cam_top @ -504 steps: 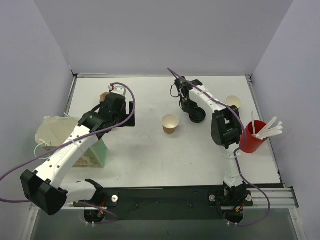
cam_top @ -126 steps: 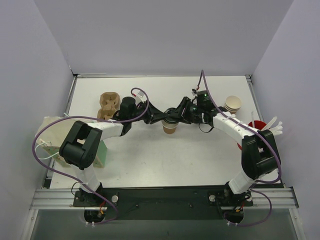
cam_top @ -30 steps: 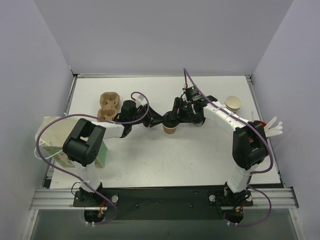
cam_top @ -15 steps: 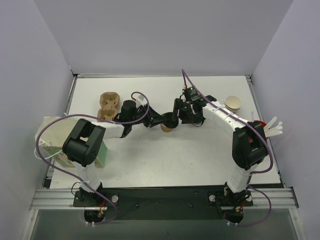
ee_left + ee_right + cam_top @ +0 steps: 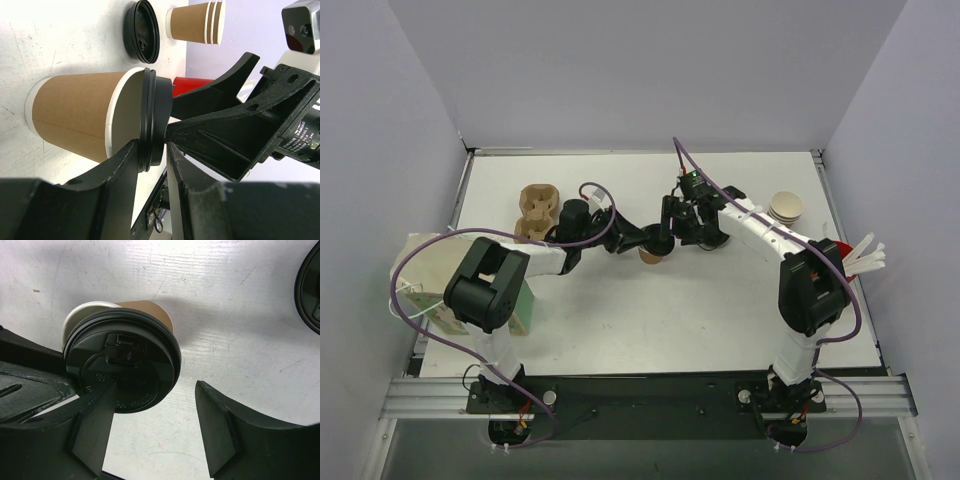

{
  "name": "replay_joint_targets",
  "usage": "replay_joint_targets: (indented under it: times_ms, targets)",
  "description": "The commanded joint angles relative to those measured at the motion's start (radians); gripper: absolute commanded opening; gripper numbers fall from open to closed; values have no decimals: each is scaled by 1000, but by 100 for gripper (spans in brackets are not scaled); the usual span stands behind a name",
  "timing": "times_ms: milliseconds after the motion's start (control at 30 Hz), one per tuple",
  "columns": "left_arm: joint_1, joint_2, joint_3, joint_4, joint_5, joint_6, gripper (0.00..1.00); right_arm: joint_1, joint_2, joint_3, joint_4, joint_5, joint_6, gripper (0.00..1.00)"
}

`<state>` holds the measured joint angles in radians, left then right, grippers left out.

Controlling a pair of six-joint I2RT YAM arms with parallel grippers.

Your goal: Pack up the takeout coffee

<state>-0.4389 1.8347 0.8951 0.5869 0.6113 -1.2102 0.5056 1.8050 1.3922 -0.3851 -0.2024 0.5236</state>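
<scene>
Lidding is still under way. From above, the takeout coffee (image 5: 651, 256) stands on the table (image 5: 620, 330) in the middle of the scene. It sits a touch left of where it stood a second ago. The left jaws reach it from the left and the right jaws from the right, meeting over its top. The pulp carrier (image 5: 535, 212) waits well apart at the far left.

In the left wrist view, the cup that stood open some seconds back is still open, with its black lid (image 5: 152, 117) held at the mouth. The left jaws are clenched on the lid's rim, one finger across the top and one under the lip beside the cup wall. A white crescent shows between the lid and the brown wall, so the lid is not yet snapped down. A spare lid (image 5: 142, 31) lies farther off, next to a stack of cups (image 5: 196, 22).

In the right wrist view, the right jaws are released and spread wide. One finger overlaps the lid's near edge and the other stands clear over bare table.

The remaining work is probably pressing the cap on, then moving the cup left into the carrier. Lifting by the rim alone could pop the lid off.
</scene>
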Motion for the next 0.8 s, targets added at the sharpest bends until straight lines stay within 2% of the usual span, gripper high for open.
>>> replay_joint_targets:
  times_ms: [0,767]
  targets:
    - [5,-52,16,50,38,12,38,19,14,31,-47,24,-7,59]
    - [46,-106,22,-75,50,80,40,19,50,76,-61,20,-4,58]
